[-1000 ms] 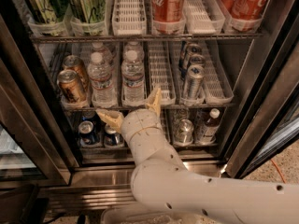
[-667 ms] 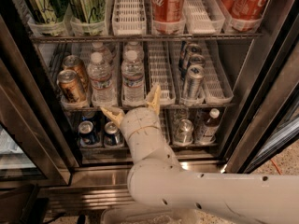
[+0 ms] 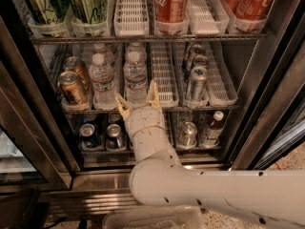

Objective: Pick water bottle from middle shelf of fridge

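Note:
The fridge (image 3: 267, 94) stands open with three wire tiers in view. On the middle shelf (image 3: 164, 80) stand clear ribbed water bottles with white caps. One water bottle (image 3: 135, 78) is at the front of its lane, with a second (image 3: 102, 80) to its left. My gripper (image 3: 137, 99) is open, its tan fingers (image 3: 153, 94) spread at the shelf's front edge just below and on either side of the base of the front water bottle. It holds nothing.
Copper cans (image 3: 72, 86) stand at the middle shelf's left, slim silver-blue cans (image 3: 195, 80) at its right. Green cans (image 3: 90, 3) and red cola cans (image 3: 170, 2) fill the top tier. Blue cans (image 3: 89, 136) and a small dark bottle (image 3: 212, 127) sit on the bottom tier.
My gripper has moved in toward the shelf, to around the base of the front water bottle.

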You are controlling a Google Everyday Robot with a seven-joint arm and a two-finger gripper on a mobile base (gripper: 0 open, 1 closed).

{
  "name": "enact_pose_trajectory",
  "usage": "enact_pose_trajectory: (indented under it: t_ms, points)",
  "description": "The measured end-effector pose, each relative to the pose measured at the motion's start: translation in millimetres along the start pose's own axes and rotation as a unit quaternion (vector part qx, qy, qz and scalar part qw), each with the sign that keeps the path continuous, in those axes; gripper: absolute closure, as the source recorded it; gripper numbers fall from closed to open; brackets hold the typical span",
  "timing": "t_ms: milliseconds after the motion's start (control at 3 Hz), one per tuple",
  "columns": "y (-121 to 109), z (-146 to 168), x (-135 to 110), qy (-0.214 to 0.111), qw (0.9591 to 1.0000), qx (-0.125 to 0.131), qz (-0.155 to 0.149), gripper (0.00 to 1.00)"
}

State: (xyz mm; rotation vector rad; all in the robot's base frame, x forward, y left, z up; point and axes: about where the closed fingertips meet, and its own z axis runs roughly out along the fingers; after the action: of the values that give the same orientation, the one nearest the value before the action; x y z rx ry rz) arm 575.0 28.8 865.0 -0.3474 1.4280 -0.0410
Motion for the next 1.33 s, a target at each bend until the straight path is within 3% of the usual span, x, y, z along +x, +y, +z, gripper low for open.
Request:
enact_pose_trajectory:
  t_ms: [1333]
  points:
    - [-1, 35, 12, 0.016, 0.9994, -0.004, 0.031, 0.25]
